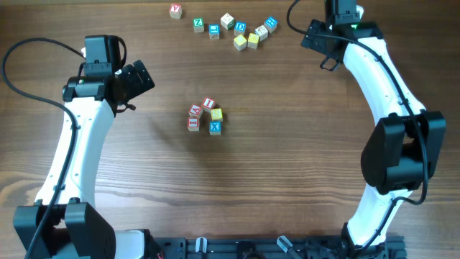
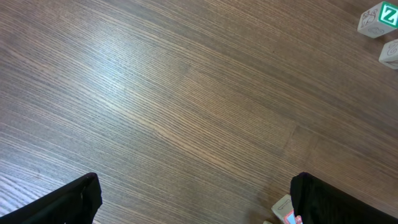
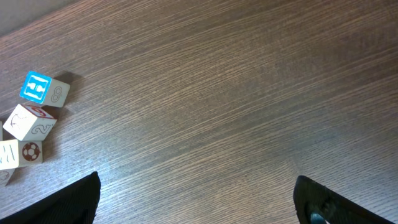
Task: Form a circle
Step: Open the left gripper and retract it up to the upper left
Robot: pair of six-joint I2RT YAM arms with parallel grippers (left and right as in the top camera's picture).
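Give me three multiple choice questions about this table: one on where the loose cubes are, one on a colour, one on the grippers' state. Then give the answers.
1. Where do the loose cubes lie relative to the ring?
A) between it and the arm bases
B) beyond it, on the far side of the table
C) stacked on it

2. What colour is the top face of the X cube in the ring?
A) red
B) green
C) blue

3. How are the left gripper and right gripper?
A) both open and empty
B) one shut on a cube
C) both shut

Answers:
1 B: overhead, they are scattered past the ring, away from the arm bases.
2 C: its X face shows blue from overhead.
3 A: each wrist view shows fingers wide apart over bare wood.
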